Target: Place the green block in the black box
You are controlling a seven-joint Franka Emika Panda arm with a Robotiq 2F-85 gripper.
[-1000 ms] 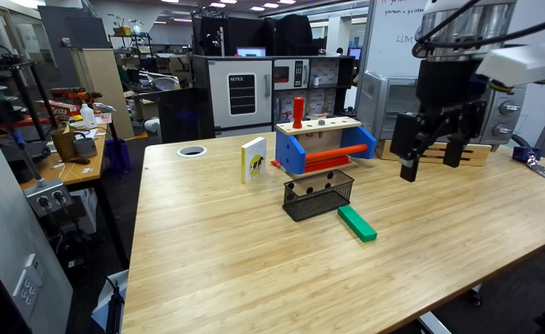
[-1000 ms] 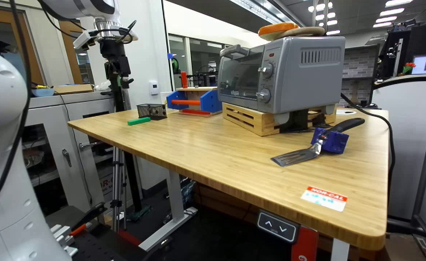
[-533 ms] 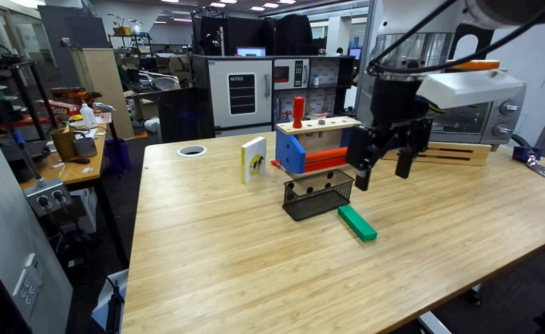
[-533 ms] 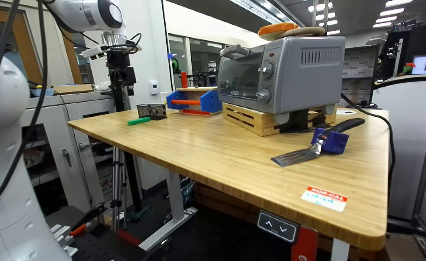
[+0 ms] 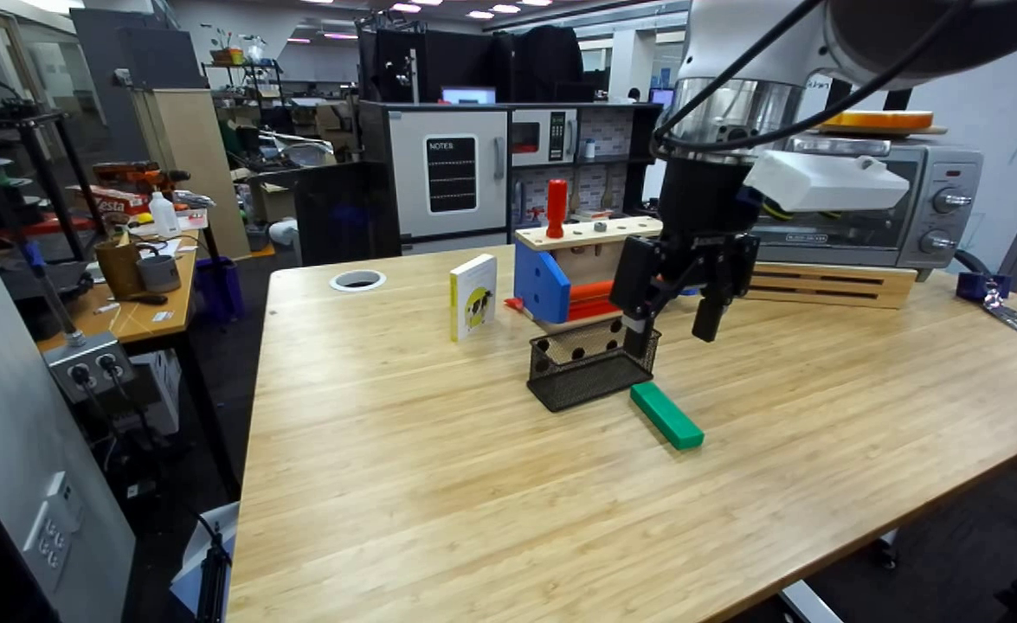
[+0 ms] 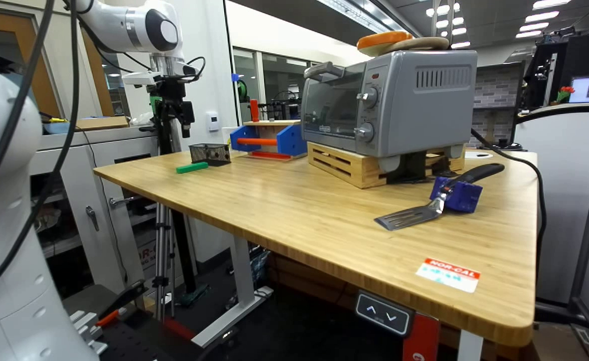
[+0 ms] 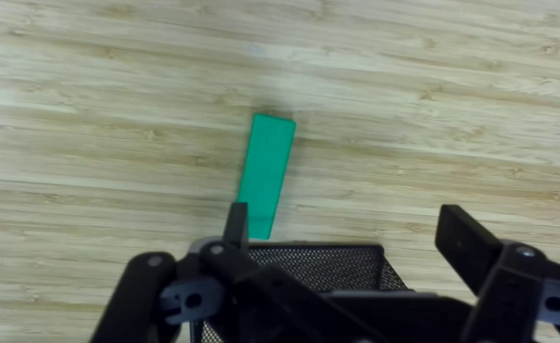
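Observation:
The green block (image 5: 666,415) lies flat on the table, one end close to a corner of the black box. It also shows in an exterior view (image 6: 192,167) and in the wrist view (image 7: 268,166). The black box (image 5: 545,385) is a low open mesh basket; it shows in an exterior view (image 6: 209,154) and, partly covered by the gripper, in the wrist view (image 7: 322,267). My gripper (image 5: 672,334) is open and empty, above the table near the box and block. In the wrist view, the gripper's (image 7: 346,219) left finger overlaps the block's near end.
A blue tool bench (image 5: 543,281) with red and orange parts stands behind the box, and a small white-and-yellow book (image 5: 473,298) stands upright beside it. A toaster oven (image 6: 389,100) sits on a wooden crate (image 6: 344,165). A spatula (image 6: 414,215) rests on a purple block.
My gripper has moved left and down in an exterior view, from in front of the toaster oven to near the box. It stays open. The block and box have not moved.

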